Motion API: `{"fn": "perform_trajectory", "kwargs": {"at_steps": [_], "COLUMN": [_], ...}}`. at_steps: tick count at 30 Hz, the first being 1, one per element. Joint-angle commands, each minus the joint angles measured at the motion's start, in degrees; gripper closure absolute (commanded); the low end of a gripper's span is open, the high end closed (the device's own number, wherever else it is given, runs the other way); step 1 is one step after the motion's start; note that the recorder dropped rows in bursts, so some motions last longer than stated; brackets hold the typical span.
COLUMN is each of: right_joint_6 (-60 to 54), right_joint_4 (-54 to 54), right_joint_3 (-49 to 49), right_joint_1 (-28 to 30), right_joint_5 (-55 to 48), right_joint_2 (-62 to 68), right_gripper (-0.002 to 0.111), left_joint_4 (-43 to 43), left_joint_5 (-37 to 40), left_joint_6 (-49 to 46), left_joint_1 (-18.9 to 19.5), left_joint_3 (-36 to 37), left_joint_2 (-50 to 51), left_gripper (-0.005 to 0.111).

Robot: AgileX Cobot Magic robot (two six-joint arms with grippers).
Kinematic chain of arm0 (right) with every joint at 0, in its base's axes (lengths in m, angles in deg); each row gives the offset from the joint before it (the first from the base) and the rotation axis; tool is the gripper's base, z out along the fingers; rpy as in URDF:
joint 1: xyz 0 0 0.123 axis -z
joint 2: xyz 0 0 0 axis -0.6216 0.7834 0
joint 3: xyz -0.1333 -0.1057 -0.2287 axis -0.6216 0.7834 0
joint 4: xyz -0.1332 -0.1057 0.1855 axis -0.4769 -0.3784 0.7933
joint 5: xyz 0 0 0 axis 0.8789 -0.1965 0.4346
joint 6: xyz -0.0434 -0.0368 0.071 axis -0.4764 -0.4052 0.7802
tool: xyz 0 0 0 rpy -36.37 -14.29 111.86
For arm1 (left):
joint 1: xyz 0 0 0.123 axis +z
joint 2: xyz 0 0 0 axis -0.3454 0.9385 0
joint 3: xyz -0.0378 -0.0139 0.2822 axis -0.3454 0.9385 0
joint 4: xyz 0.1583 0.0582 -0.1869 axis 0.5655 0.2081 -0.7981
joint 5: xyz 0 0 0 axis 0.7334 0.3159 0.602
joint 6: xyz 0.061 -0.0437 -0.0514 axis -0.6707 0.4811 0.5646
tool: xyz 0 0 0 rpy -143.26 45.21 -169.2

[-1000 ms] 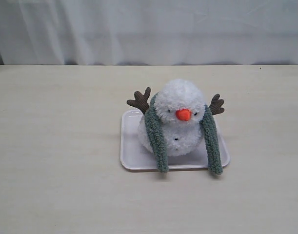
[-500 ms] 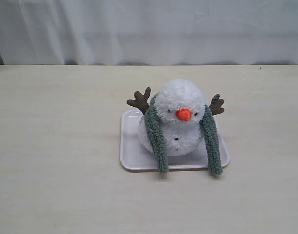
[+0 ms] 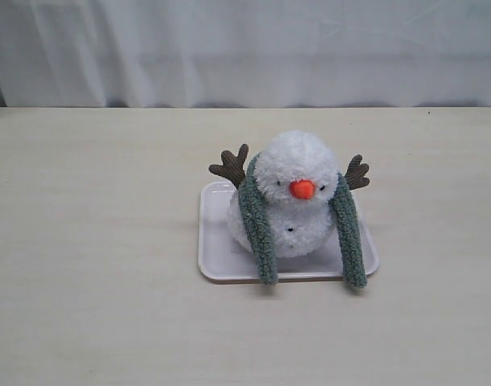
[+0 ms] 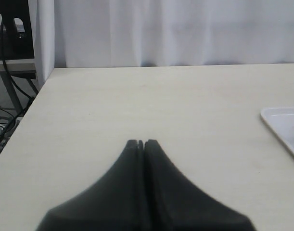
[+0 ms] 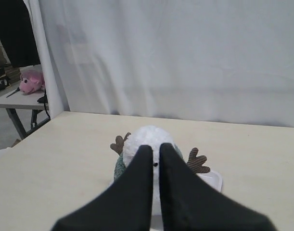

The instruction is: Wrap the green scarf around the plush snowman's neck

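**While both grippers sit clear, scarf hangs in two loose tails on the snowman**

Where the exterior view looks across the pale table (image 3: 92,241), the plush snowman (image 3: 297,161) sits near the middle on a white tray (image 3: 213,257), its orange nose pointing toward 6 o'clock. The green scarf (image 3: 257,229) passes behind the head. It comes down in two separate strips, one at the 9 o'clock side of the face and one at the 3 o'clock side. Both rounded ends reach the tray's rim at 6 o'clock and lie apart from each other. The snowman's neck (image 3: 289,211) shows bare white fluff at the front, between the two strips. Brown twig arms stick out at 10 o'clock (image 3: 229,167) and 2 o'clock (image 3: 357,172) of the head.

In the left wrist view, the left gripper (image 4: 141,143) has its jaws pressed together on nothing, above bare tabletop, with a corner of the tray (image 4: 284,125) well off to one side.

In the right wrist view, the right gripper (image 5: 156,149) faces the snowman (image 5: 149,137) from apart. Its jaws stand a narrow slit apart and hold nothing. A pink plush toy (image 5: 30,82) lies on a far side table.
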State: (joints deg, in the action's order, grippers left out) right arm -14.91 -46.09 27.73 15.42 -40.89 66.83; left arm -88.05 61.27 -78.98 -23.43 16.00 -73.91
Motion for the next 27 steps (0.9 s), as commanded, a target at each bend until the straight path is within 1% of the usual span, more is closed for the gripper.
{"fn": "perform_trajectory", "kwargs": {"at_steps": [1, 3, 8, 11, 19, 21, 24, 27], "right_joint_6": [-0.6, -0.6, -0.6, -0.6, -0.6, -0.6, -0.6, -0.6], "right_joint_4": [0.1, 0.1, -0.2, -0.2, -0.2, -0.2, -0.2, -0.1], "right_joint_3": [0.5, 0.5, 0.5, 0.5, 0.5, 0.5, 0.5, 0.5], "right_joint_1": [0.3, 0.3, 1.1, 4.0, 16.3, 18.4, 20.8, 21.6], "right_joint_5": [0.2, 0.2, 0.2, 0.1, 0.1, 0.1, 0.1, 0.1], "right_joint_2": [-3.3, -5.4, -5.7, -5.7, -5.7, -5.7, -5.7, -5.7], "right_gripper": [0.104, 0.104, 0.104, 0.104, 0.104, 0.104, 0.104, 0.104], "left_joint_4": [0.0, 0.0, 0.0, 0.0, 0.0, 0.0, 0.0, 0.0], "left_joint_5": [-0.4, -0.4, -0.4, -0.4, -0.4, -0.4, -0.4, -0.4], "left_joint_6": [0.2, 0.2, 0.2, 0.2, 0.2, 0.2, 0.2, 0.2], "left_joint_1": [0.2, 0.2, 0.2, 0.2, 0.2, 0.2, 0.2, 0.2], "left_joint_3": [0.1, 0.1, 0.1, 0.1, 0.1, 0.1, 0.1, 0.1], "left_joint_2": [-0.2, -0.2, -0.2, -0.2, -0.2, -0.2, -0.2, -0.2], "left_gripper": [0.107, 0.107, 0.107, 0.107, 0.107, 0.107, 0.107, 0.107]}}
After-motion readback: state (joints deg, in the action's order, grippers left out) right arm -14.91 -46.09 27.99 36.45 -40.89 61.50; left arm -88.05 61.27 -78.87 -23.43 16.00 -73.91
